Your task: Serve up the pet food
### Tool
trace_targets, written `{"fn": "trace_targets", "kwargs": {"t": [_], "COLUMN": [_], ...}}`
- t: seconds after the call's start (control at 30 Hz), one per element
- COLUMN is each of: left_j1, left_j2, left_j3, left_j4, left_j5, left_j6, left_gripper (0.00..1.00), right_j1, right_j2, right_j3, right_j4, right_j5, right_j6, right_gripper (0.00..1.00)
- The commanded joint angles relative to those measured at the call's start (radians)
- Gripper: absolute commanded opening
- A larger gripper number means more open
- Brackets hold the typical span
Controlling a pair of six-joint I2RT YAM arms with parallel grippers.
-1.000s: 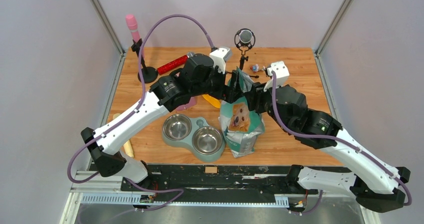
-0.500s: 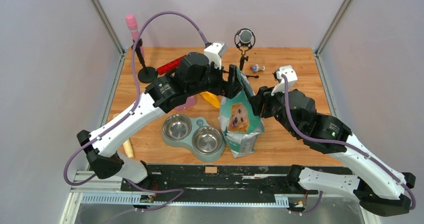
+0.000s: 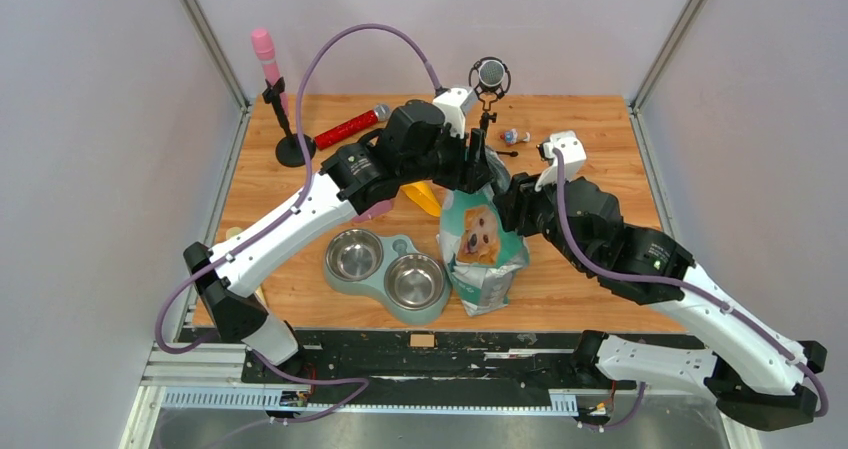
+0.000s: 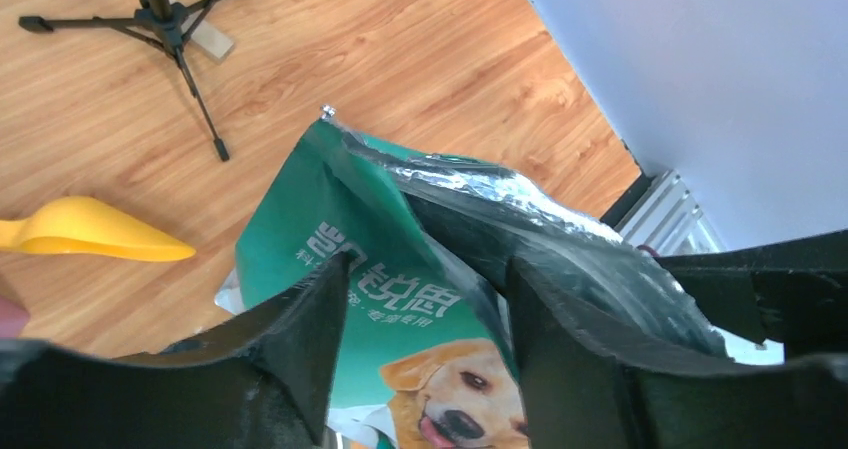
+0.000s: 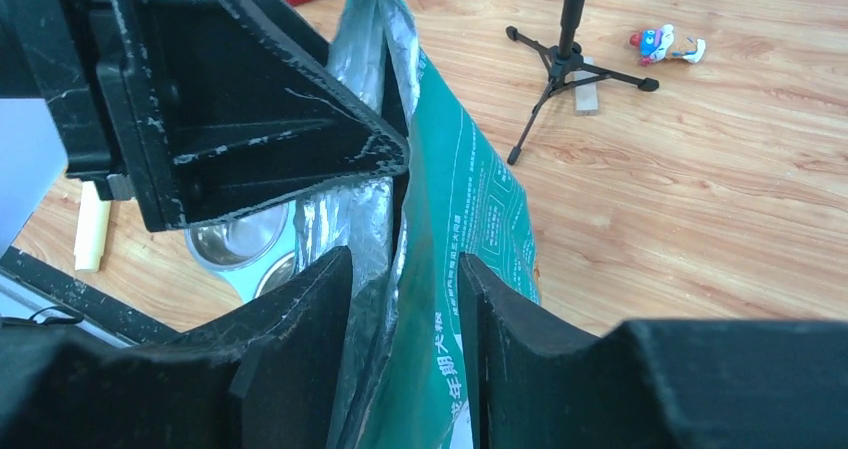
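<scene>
Right gripper is part open around one side of the pet food bag up top, while left gripper just straddles the front lip, jaws wide, not clamped.

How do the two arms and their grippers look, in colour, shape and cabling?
Both the left arm and the right arm have long white links and bulky black joint housings. A purple cable loops along each, and a small white camera box sits at each wrist. The left gripper and right gripper have black wedge-shaped fingers, scuffed pale at the edges.
</scene>
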Motion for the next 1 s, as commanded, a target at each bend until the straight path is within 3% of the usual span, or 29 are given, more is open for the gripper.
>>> {"fn": "trace_targets", "kwargs": {"t": [0.0,0.03,0.07,0.1,0.17,0.27,0.4,0.47,0.53,0.57,0.77,0.97], "left_j1": [-0.004,-0.004,-0.004,-0.004,-0.005,-0.006,-0.006,-0.008,-0.008,-0.008,-0.007,-0.007], "left_j2": [-0.009,-0.010,-0.011,-0.011,-0.010,-0.023,-0.053,-0.071,-0.087,-0.094,-0.072,0.038], "left_j3": [0.019,0.014,0.005,0.004,0.012,0.030,0.059,0.068,0.077,0.084,0.139,0.319], "left_j4": [0.002,0.004,0.005,0.004,-0.013,-0.031,-0.073,-0.085,-0.100,-0.108,-0.092,-0.155], "left_j5": [0.057,0.070,0.075,0.084,0.086,0.055,0.007,-0.012,-0.016,-0.016,-0.101,-0.106], "left_j6": [-0.007,-0.007,-0.007,-0.006,-0.003,0.016,0.041,0.055,0.071,0.077,0.140,0.211], "left_gripper": [0.55,0.38,0.29,0.11,0.00,0.00,0.00,0.00,0.00,0.00,0.00,0.00], "right_j1": [0.005,0.005,0.005,0.004,-0.004,-0.033,-0.104,-0.126,-0.139,-0.146,-0.236,-0.365], "right_j2": [0.003,0.006,0.013,0.023,0.048,0.087,0.116,0.121,0.126,0.127,0.150,0.122], "right_j3": [0.004,0.005,0.009,0.014,0.025,0.033,0.055,0.062,0.078,0.088,0.190,0.293], "right_j4": [0.031,0.034,0.036,0.038,0.038,0.033,0.013,0.008,-0.005,-0.008,-0.031,0.047], "right_j5": [0.081,0.095,0.103,0.109,0.116,0.156,0.063,0.044,0.057,0.080,0.419,0.506], "right_j6": [0.014,0.011,0.007,0.002,-0.008,-0.001,0.020,0.018,0.007,-0.001,-0.068,-0.258], "right_gripper": [0.44,0.44,0.44,0.45,0.46,0.47,0.45,0.32,0.02,0.00,0.00,0.00]}}
